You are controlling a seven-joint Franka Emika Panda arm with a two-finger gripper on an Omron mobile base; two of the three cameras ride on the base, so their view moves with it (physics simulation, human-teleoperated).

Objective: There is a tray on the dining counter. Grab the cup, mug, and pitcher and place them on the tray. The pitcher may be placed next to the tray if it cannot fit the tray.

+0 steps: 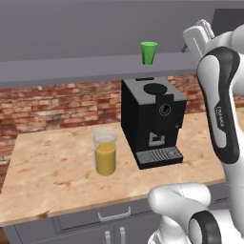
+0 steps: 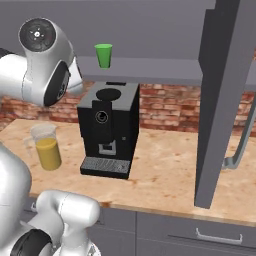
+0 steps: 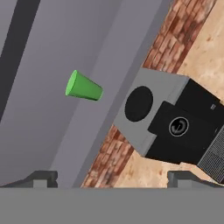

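Claw (image 3: 113, 177) is spread wide and holding nothing, aimed toward the green cup (image 1: 148, 52) up on the grey shelf (image 1: 71, 69) above the coffee machine (image 1: 151, 121). My worry is that a sloppy reach knocks the cup off that narrow ledge. Pitcher (image 1: 105, 151) sits on the tabletop (image 1: 52, 171) beside the machine.

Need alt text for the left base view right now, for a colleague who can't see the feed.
A green cup stands on a grey shelf above a black coffee machine. A pitcher of orange liquid stands left of the machine on a wood-topped counter against a brick wall.
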